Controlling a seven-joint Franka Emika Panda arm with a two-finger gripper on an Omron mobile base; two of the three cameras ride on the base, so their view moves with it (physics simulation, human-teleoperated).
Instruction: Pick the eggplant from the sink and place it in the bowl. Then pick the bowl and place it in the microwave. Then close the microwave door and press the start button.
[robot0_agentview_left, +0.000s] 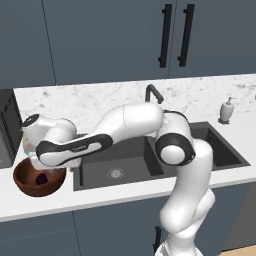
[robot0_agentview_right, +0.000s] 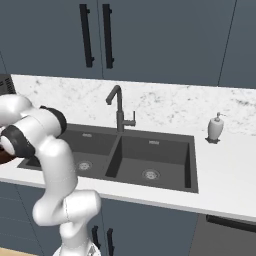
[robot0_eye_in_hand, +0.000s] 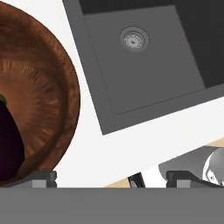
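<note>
The reddish-brown wooden bowl (robot0_agentview_left: 25, 182) stands on the white counter left of the sink (robot0_agentview_left: 131, 167). The dark purple eggplant (robot0_agentview_left: 43, 177) lies inside it, also seen in the hand view as the eggplant (robot0_eye_in_hand: 8, 144) at the left edge within the bowl (robot0_eye_in_hand: 48, 92). My gripper (robot0_eye_in_hand: 111, 178) hovers just above the bowl's right rim, open, with its fingertips (robot0_eye_in_hand: 43, 177) wide apart and nothing between them. A sliver of the dark microwave (robot0_agentview_left: 7, 131) shows at the far left.
The dark gooseneck faucet (robot0_agentview_right: 117, 106) rises behind the double-basin sink (robot0_agentview_right: 150, 150). A white soap dispenser (robot0_agentview_right: 216, 129) stands on the counter to the right. Dark cabinets with black handles (robot0_agentview_left: 165, 35) hang above the marble backsplash.
</note>
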